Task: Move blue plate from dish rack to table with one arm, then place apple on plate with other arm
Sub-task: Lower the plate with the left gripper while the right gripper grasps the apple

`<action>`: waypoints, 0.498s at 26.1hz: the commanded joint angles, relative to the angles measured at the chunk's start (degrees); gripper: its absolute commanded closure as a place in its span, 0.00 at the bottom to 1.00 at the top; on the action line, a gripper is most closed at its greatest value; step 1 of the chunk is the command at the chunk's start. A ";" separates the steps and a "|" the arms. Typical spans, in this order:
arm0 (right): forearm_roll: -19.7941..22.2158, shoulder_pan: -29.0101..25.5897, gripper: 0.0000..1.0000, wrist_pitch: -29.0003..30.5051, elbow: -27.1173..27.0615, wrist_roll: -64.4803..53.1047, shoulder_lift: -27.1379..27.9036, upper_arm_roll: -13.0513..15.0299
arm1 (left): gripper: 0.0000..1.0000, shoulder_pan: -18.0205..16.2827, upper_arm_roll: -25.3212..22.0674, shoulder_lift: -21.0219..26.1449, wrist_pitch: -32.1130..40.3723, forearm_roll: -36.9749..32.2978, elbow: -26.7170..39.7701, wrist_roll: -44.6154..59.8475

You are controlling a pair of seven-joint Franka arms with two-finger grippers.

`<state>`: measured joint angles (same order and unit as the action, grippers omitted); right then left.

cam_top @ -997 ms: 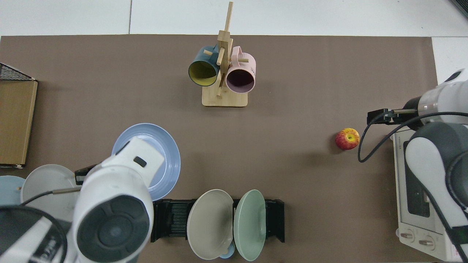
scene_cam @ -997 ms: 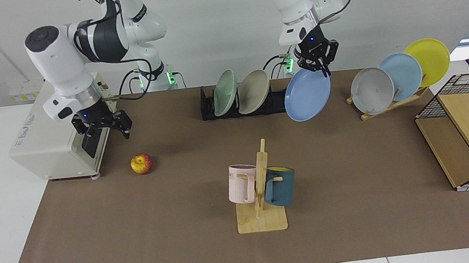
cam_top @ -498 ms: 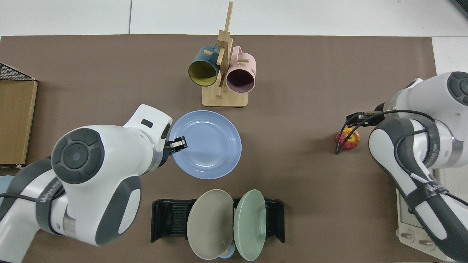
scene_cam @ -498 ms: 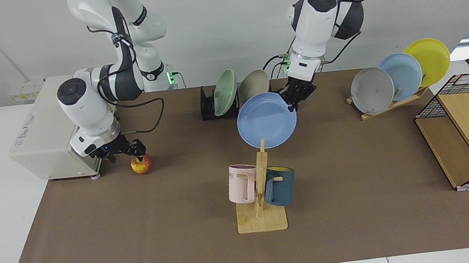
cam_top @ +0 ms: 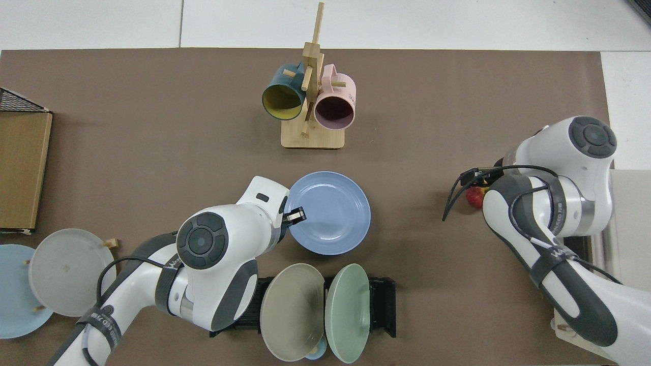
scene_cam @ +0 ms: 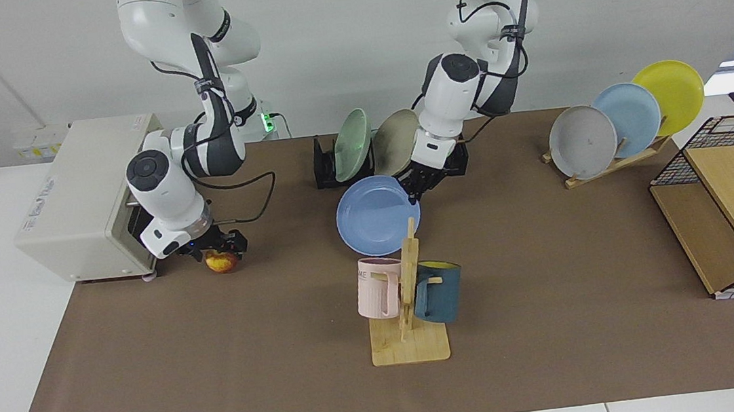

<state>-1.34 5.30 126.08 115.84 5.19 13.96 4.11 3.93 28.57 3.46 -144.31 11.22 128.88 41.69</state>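
my left hand [scene_cam: 418, 185] is clenched on the left rim of the plate [scene_cam: 373, 215], which sits low over the worktop [scene_cam: 554, 295], between the rack [scene_cam: 325, 164] behind it and the mug stand [scene_cam: 407, 311] in front. whether the plate already rests on the mat i cannot tell; it looks close to flat. the drop is straight down from here, with the stand's tall post just beside the plate's front edge, so i should not drift forward. my right hand [scene_cam: 216, 247] is down over the apple [scene_cam: 221, 262], by the white box [scene_cam: 77, 202]; i cannot tell if it is grasping yet. from the apple the plate lies across open mat, a clear sideways path.
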 commanded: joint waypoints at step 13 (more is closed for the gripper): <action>1.25 -0.20 1.00 3.65 2.03 0.52 1.78 -0.16 | 1.00 -0.77 -2.38 0.41 -2.91 -1.02 3.57 -6.70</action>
<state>-1.10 5.30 129.10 117.67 5.19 16.12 4.19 3.32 26.64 4.69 -145.97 10.86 130.88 36.63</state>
